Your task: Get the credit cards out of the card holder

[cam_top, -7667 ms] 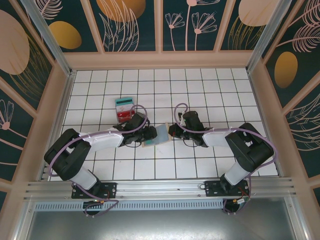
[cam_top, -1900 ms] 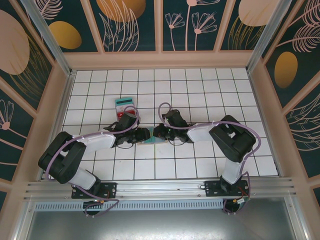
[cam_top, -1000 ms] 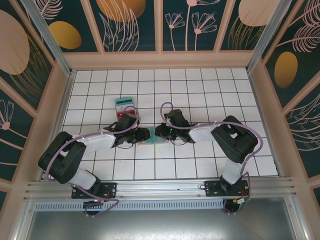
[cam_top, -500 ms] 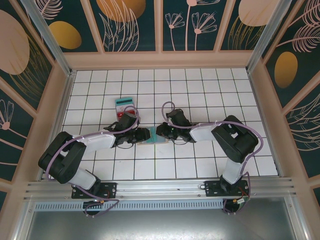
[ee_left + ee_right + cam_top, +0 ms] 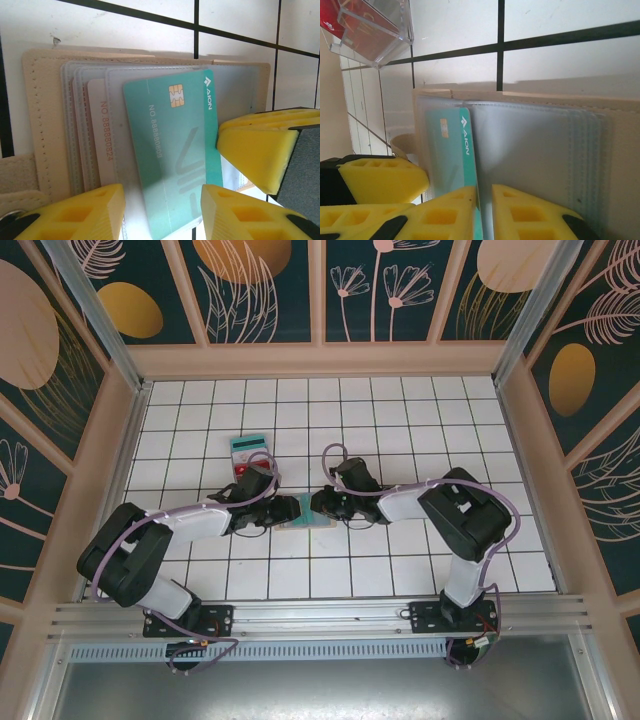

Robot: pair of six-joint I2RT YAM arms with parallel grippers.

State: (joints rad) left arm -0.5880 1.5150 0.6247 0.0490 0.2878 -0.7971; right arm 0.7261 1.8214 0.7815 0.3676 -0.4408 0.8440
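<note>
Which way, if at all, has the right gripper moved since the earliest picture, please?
Yes: the right gripper has shifted left, toward the clear box on the table's left side.

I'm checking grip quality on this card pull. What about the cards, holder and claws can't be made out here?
- Top external: the card holder is mostly under the left claw and right claw, too small for detail.
- Left wrist: the teal card is cut off at the bottom edge; frosted sleeves blur the second card.
- Right wrist: whether the right claw pinches the teal card; the claw itself covers that spot.
</note>
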